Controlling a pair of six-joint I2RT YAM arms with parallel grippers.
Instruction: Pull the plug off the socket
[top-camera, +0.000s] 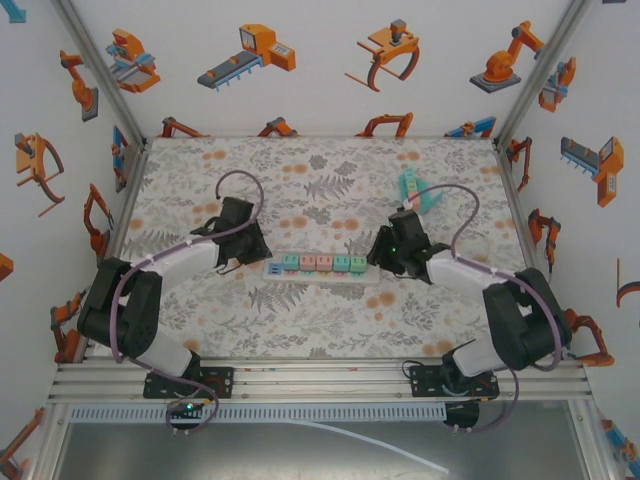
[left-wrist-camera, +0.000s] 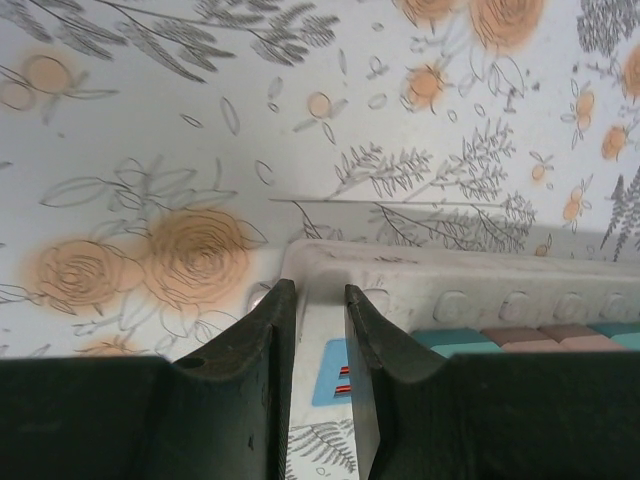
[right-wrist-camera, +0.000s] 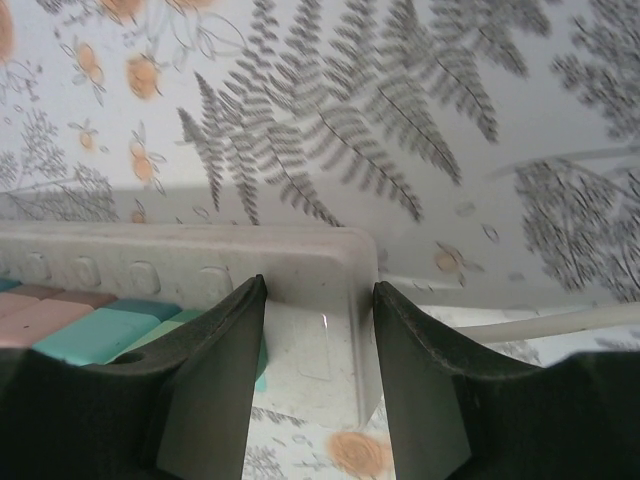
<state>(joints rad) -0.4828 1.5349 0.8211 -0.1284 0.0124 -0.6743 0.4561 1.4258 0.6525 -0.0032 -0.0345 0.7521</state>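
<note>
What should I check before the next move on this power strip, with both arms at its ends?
1. Left fingers over the power strip left end, above the blue socket: ok.
2. Right fingers flank its right end, spread: ok.
3. Plug seated in a socket: cannot tell.
4. Strip flat on the table: ok.
5. White cable outside the right fingers' gap: ok.
6. Teal object beyond the right arm is the plug: cannot tell.

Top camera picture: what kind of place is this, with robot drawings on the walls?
Probably a robot testing booth. Orange robot stickers cover white walls, a metal frame edges it, and a left arm and right arm are bolted beside a flowery table holding a power strip.
</note>
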